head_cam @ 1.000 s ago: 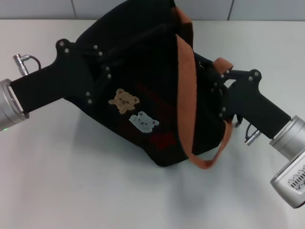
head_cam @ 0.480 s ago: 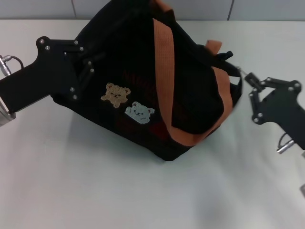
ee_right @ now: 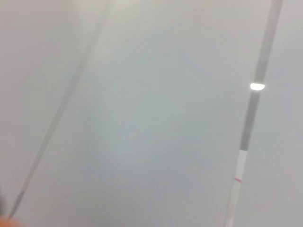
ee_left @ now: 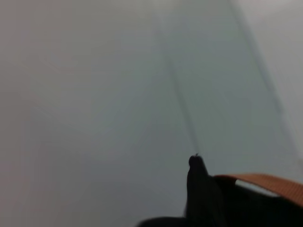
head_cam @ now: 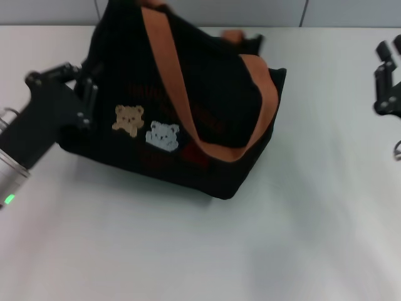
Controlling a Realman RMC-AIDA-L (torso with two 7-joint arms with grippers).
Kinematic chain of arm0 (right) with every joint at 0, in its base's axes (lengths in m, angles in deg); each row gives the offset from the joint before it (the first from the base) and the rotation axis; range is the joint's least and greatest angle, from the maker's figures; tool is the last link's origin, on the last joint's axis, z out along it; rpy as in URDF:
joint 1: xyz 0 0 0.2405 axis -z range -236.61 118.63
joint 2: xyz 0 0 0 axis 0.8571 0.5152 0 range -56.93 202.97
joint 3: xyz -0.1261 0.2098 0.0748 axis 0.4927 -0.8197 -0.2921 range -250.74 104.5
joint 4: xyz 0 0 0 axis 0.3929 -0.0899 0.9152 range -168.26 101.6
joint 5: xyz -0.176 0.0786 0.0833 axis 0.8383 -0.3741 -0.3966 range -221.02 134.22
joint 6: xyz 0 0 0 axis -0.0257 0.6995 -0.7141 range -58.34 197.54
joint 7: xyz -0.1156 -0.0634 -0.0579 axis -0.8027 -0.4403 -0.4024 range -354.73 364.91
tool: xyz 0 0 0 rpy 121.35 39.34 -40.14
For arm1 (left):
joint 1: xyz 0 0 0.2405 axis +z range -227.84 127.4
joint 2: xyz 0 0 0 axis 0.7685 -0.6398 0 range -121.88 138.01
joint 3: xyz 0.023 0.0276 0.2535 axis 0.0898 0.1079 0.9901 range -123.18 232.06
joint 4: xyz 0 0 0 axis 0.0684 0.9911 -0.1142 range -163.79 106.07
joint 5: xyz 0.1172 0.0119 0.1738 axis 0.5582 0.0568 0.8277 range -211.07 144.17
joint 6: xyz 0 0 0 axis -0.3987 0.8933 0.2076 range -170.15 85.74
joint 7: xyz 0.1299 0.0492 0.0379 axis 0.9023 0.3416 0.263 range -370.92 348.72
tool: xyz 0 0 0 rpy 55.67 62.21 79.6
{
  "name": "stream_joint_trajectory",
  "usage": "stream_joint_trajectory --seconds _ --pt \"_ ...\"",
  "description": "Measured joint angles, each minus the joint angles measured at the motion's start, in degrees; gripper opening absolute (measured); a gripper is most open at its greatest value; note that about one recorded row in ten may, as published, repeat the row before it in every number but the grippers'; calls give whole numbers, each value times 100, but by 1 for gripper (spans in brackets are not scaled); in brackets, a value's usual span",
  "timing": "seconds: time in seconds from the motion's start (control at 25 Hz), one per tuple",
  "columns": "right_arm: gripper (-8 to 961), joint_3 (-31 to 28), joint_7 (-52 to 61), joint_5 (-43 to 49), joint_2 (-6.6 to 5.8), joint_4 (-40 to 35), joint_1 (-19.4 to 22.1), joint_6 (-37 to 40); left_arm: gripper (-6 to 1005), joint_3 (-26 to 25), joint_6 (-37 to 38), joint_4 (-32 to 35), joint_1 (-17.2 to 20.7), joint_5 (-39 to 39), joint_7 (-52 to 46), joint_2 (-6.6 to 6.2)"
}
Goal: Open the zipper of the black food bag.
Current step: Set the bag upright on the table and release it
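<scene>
The black food bag [head_cam: 207,106] stands on the white table [head_cam: 200,251], left of centre. Its tan bear and white patches face me. One brown handle [head_cam: 169,81] lies draped across its front. The zipper runs along the top edge, but I cannot pick out the zip line or its pull against the black fabric. My left gripper [head_cam: 88,94] is against the bag's left end. My right gripper [head_cam: 390,47] is closed at the far right edge, well away from the bag. The left wrist view shows a black bag corner [ee_left: 199,189] and a strip of brown handle [ee_left: 265,182].
A grey tiled wall [head_cam: 250,9] runs along the table's back edge, just behind the bag. The right wrist view shows pale surface with a thin dark line [ee_right: 258,71] and a thicker grey band.
The bag has shifted left and settled lower. My right gripper drew back to the right edge. The left arm moved left and down.
</scene>
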Motion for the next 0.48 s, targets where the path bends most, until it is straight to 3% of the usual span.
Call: stream_joint_trajectory --seconds 0.16,0.28,0.4,0.48 --pt "95 -269 568 0 -8 -55 51 14 115 -183 -856 -975 -346 -70 74 24" --pt "167 -591 1129 0 -12 -150 123 -5 116 -179 -1313 -1262 -608 -39 -381 26" --pt "405 -789 1497 0 -18 -169 225 -3 177 -150 -929 -1014 -478 22 -1181 -8" --pt "491 -801 1605 0 -29 -209 266 19 239 -149 -728 -869 -386 22 -1396 -19"
